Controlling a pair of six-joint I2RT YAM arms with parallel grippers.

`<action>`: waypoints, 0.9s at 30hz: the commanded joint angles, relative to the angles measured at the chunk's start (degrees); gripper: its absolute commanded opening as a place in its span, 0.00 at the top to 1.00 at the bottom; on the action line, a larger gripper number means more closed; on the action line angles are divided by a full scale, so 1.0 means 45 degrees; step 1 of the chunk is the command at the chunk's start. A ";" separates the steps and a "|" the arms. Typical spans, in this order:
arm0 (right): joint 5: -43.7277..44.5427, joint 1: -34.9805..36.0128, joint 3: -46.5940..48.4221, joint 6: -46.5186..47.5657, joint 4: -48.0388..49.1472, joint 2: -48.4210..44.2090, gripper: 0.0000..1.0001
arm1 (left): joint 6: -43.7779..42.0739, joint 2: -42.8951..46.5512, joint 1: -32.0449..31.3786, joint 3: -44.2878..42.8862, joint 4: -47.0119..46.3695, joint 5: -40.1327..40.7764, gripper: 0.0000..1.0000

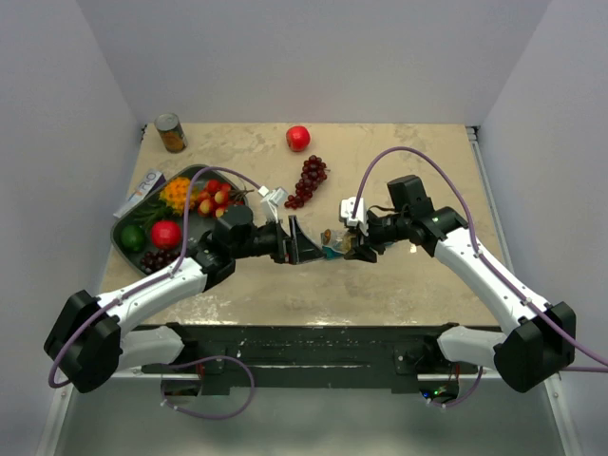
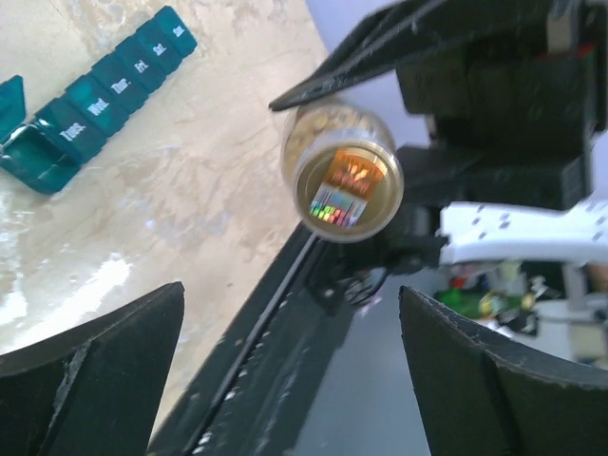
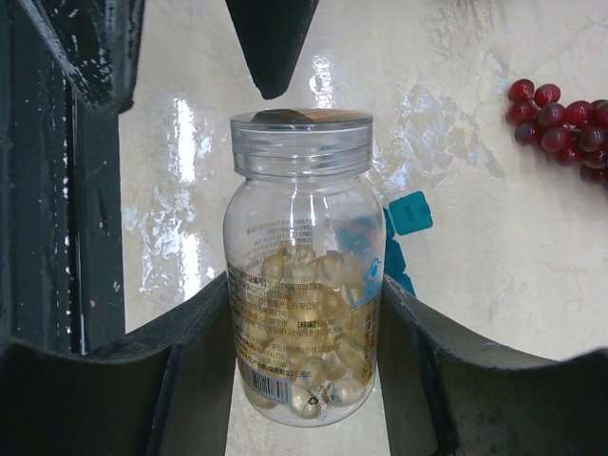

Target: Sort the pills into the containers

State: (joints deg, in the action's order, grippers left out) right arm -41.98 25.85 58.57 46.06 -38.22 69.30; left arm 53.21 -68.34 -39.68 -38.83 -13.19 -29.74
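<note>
A clear pill bottle (image 3: pixel 302 285) with a clear screw lid holds pale yellow softgels. My right gripper (image 3: pixel 304 285) is shut on its body and holds it sideways above the table, lid pointing at the left gripper. In the left wrist view the lid (image 2: pixel 347 186) faces the camera, beyond my open, empty left gripper (image 2: pixel 290 294). The left fingertips hang short of the lid. The teal-blue pill organiser (image 2: pixel 114 81) lies on the table with one end lid open; it shows behind the bottle (image 3: pixel 408 213). From the top, the bottle (image 1: pixel 334 237) sits between left gripper (image 1: pixel 302 242) and right gripper (image 1: pixel 359 245).
A dark green fruit tray (image 1: pixel 122 242) stands at the left. Red grapes (image 1: pixel 309 180) lie behind the grippers, a red fruit (image 1: pixel 298 138) and a tin can (image 1: pixel 171 133) farther back. The table's dark front edge (image 2: pixel 275 313) runs in front of the left gripper.
</note>
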 commanded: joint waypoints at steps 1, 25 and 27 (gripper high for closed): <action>-0.0223 -0.0021 -0.0026 0.0017 0.0309 -0.0223 1.00 | -0.4728 0.0906 0.0283 0.0367 0.0739 -0.1634 0.01; -0.2371 -0.0021 -0.0397 0.2381 -0.1078 0.0089 0.99 | -1.6690 0.0929 -0.1299 0.0387 -0.3297 -0.1809 0.09; -0.2352 -0.0021 -0.0417 0.2381 -0.1078 0.0089 0.99 | -1.6474 0.0637 -0.1416 0.0328 -0.3533 -0.1849 0.13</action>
State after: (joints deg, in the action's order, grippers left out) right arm -50.46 25.85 56.99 55.61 -43.29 69.38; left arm -21.47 -63.81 -45.01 -34.22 -20.43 -35.44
